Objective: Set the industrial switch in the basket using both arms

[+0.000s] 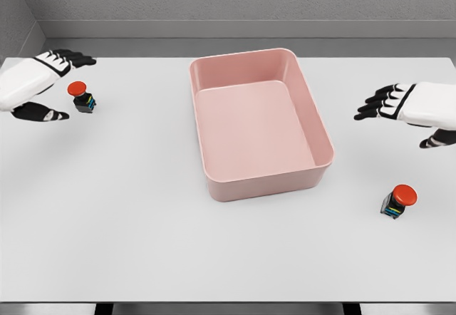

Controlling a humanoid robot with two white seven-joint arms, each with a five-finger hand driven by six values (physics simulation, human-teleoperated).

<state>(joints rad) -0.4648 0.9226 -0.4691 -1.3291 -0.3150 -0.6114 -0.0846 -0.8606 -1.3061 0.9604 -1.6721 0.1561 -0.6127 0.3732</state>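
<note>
Spreading wide at the table's left edge, the black fingers (71, 58) of the left hand (32, 83) splay open with the thumb reaching low, and they hold nothing. Right in that open span, just beside the fingertips, sits a small black industrial switch with a red mushroom button (83, 97), near the far left corner of the pale grey table (142, 222); whether a finger touches it cannot be told. The white palm and wrist run off the left edge.

Over at the right edge, the right hand (406, 108) shows black fingers (377, 105) fanned out and relaxed, pointing toward the middle, empty too. Its thumb hangs lower by the edge, and the white forearm leaves the frame on the right.

Nearer the front on that side, well apart from the right hand, a second black switch with a red button (397, 202) stands tilted on the surface, coloured stripes showing on its body.

Between the two hands, at the table's centre and toward the far edge, rests the pink rectangular plastic basket (214, 144) with rounded corners, upright, its floor bare. Both switches lie outside it.
</note>
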